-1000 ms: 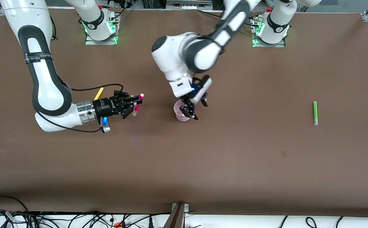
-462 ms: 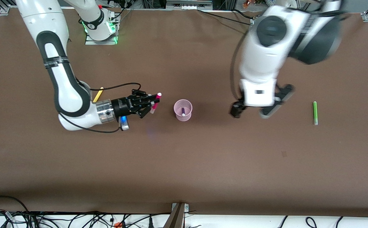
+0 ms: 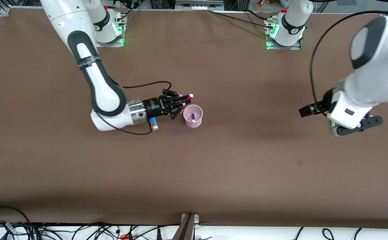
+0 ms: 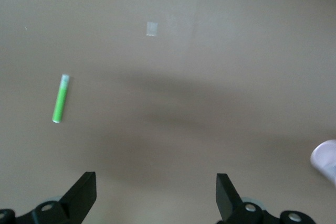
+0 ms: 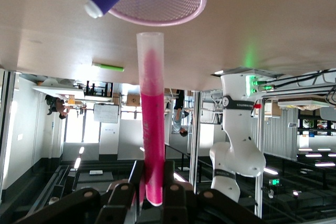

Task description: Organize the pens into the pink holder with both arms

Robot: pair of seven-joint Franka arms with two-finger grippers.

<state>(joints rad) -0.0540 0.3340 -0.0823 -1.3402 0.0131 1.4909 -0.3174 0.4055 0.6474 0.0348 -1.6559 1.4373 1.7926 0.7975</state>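
- Front view: desk (image 3: 214,173) brown, carries all items. Two arms in shot.
- Right arm: reaches out from its base, well above the desk; right hand (image 3: 183,101) just beside the pink holder (image 3: 193,116), above the rim on the right arm's side. Hand clamped on the magenta pen (image 3: 186,99); right wrist view confirms pen (image 5: 150,129) pinched at one end, pale tip pointing to holder rim (image 5: 157,22).
- Left arm: swung out toward its own end of desk; left hand (image 3: 339,118) up over the green pen. Left wrist view: fingers (image 4: 83,195) spread wide, nothing held; green pen (image 4: 61,98) lies flat on desk below.
- Holder: upright mid-desk, purple pen (image 3: 193,117) already in it.
- Yellow pen: not seen now, prob. hidden by right arm.
- Step in hand (judgement): right arm delivering magenta pen; left arm going for green. Approx. one of four stowed.
- Next needs: move magenta pen on over holder & tip it down before release, w/o knocking holder; left hand to line up across green pen, descend.
- Vs 0.5 s ago: right hand has closed the gap to holder; left hand has travelled from mid-desk to the green pen. Holder, purple pen unchanged.
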